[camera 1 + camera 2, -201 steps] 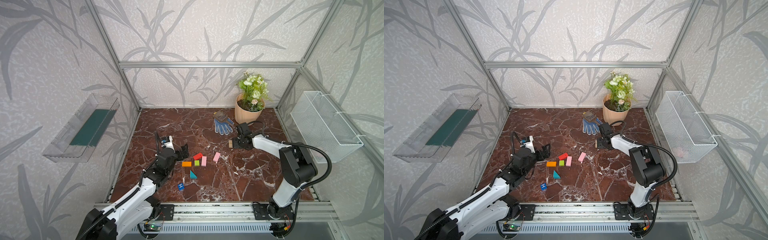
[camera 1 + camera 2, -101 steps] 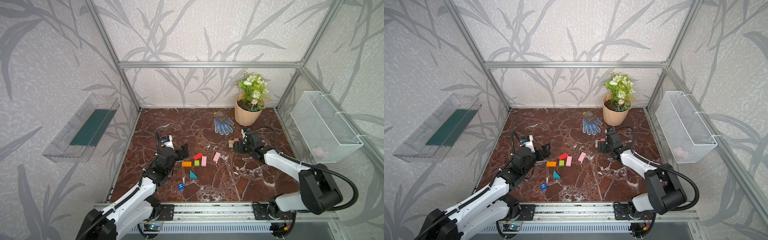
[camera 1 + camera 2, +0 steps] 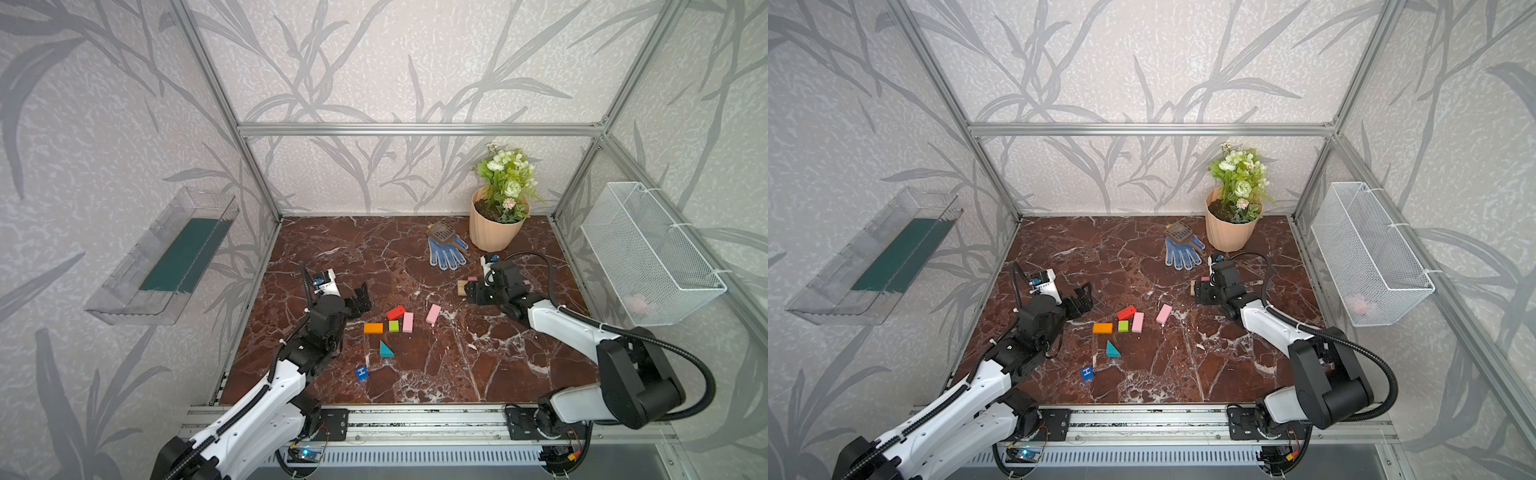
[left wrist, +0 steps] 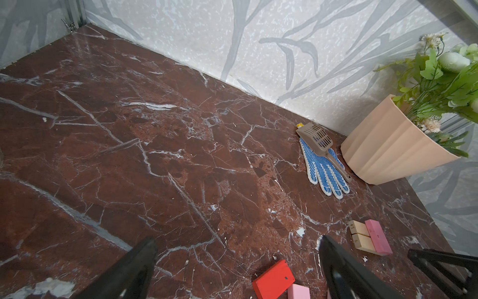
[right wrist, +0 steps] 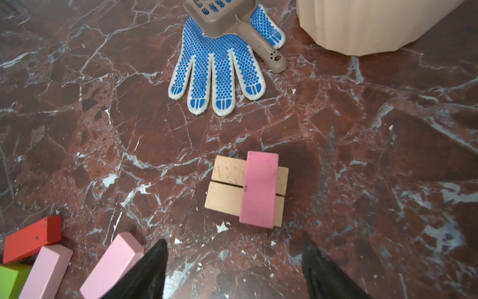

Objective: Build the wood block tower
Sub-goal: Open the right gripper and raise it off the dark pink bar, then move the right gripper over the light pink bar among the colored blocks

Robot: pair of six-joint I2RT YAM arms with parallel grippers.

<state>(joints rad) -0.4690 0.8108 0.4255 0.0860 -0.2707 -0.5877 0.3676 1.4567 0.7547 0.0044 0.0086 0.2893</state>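
The tower is two tan bars [image 5: 226,187] lying side by side with a pink block [image 5: 260,189] across them, seen in both top views [image 3: 461,287]. My right gripper [image 5: 235,244] is open just short of it, touching nothing [image 3: 473,293]. Loose wood blocks lie mid-floor: red [image 3: 395,312], orange [image 3: 373,328], lime cube [image 3: 393,326], two pink [image 3: 408,322] [image 3: 433,313], teal wedge [image 3: 385,349] and blue "H" cube [image 3: 362,372]. My left gripper [image 3: 360,297] stands open and empty just left of the red block [image 4: 273,279].
A peach flowerpot [image 3: 494,232] stands at the back right, with a blue-dotted glove [image 3: 446,251] and a brown scoop [image 3: 441,232] beside it. A wire basket [image 3: 648,253] hangs on the right wall, a clear tray [image 3: 166,257] on the left wall.
My right arm has swung its elbow toward the front and the gripper has drawn back off the stack, leaving the pink block on the tan bars. The left arm has moved slightly up and to the left.
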